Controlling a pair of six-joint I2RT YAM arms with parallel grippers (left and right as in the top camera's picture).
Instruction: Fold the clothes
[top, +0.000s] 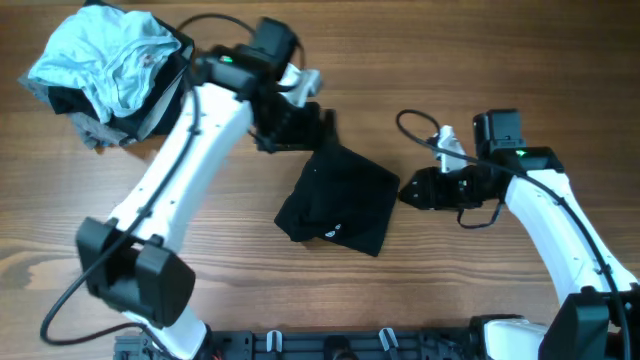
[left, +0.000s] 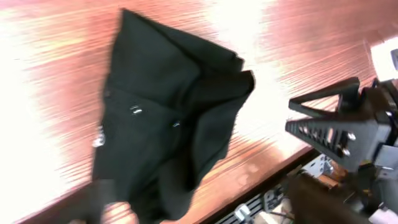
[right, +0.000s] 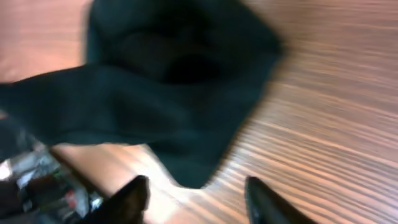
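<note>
Closest to my right wrist camera, the right hand (right: 196, 193) shows two dark fingers (right: 134, 199) spread apart with bare desk (right: 336, 106) between them; nothing is gripped, and the tips sit just short of the near corner of the black shirt (right: 174, 99). Overhead, that hand (top: 408, 191) is just beside the shirt's right corner, and I cannot tell whether it touches.

On my left side, the left hand (top: 322, 128) stands at the far corner of the shirt (top: 340, 200). Its wrist view shows its two dark fingers spread apart, so I read it as open and holding nothing.

Bundled into a rough diamond, the shirt lies mid-desk, long axis running from far-right to near-left. A heap of light-blue and grey garments (top: 105, 65) sits at the far left, well apart.
</note>
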